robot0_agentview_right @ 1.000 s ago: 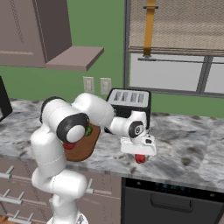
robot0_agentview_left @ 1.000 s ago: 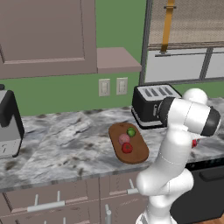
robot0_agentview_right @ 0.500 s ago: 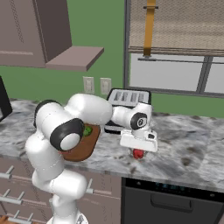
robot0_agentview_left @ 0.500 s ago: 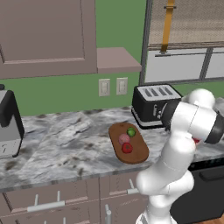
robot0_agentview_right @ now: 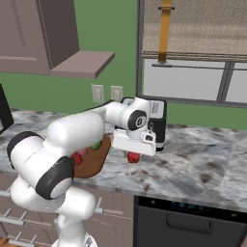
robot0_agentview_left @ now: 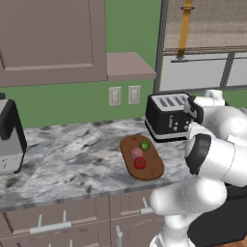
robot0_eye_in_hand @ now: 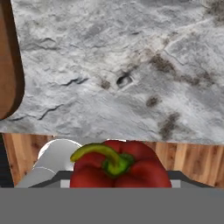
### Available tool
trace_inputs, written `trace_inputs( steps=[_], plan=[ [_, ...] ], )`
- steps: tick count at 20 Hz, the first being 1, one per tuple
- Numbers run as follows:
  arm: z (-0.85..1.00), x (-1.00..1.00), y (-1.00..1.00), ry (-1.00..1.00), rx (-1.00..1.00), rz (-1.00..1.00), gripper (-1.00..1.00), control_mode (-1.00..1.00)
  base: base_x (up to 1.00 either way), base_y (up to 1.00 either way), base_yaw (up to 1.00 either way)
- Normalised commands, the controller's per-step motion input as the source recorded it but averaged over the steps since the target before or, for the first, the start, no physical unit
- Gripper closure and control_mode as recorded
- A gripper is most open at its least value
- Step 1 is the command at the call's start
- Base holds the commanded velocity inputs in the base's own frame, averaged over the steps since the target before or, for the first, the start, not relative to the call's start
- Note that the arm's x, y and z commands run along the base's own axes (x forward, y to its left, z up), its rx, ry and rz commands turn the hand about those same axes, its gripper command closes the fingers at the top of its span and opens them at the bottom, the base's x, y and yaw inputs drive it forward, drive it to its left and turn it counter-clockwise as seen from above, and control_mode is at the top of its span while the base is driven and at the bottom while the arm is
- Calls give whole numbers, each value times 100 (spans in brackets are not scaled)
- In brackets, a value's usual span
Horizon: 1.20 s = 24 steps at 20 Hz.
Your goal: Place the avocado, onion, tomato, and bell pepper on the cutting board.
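The red bell pepper (robot0_agentview_right: pixel 133 157) with its green stem (robot0_eye_in_hand: pixel 120 168) hangs just above the marble counter (robot0_eye_in_hand: pixel 131 65), and my gripper (robot0_agentview_right: pixel 133 152) is shut on it, to the right of the cutting board. The reddish-brown oval cutting board (robot0_agentview_left: pixel 149 169) lies on the counter and carries the green avocado (robot0_agentview_left: pixel 144 145), the pinkish onion (robot0_agentview_left: pixel 137 153) and the red tomato (robot0_agentview_left: pixel 140 163). In the right base view my arm covers part of the board (robot0_agentview_right: pixel 94 163); the avocado (robot0_agentview_right: pixel 97 144) and tomato (robot0_agentview_right: pixel 76 158) peek out. One end of the board (robot0_eye_in_hand: pixel 8 65) shows at the hand view's left edge.
A black toaster (robot0_agentview_left: pixel 166 116) stands behind the board against the green wall, right behind my hand (robot0_agentview_right: pixel 158 126). A coffee machine (robot0_agentview_left: pixel 9 140) sits at the far left. The counter's front edge runs close below the pepper, with a dark oven (robot0_agentview_right: pixel 188 222) underneath.
My gripper has shut on the bell pepper and carried it up and to the left, nearer the board. The arm's elbow has swung round.
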Motion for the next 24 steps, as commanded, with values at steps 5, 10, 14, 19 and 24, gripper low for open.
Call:
trace_inputs(
  steps=[5,10,14,19,24],
  plan=[
    [23,-12,85,-7,-1,0,100,-100,0,0,0],
    [5,2,75,-4,-6,1,100,-100,0,0,0],
    [0,31,48,-3,0,0,100,-100,0,0,0],
    [0,47,41,0,2,0,100,-100,0,0,0],
    [0,44,35,-3,1,0,100,-100,0,0,0]
  ],
)
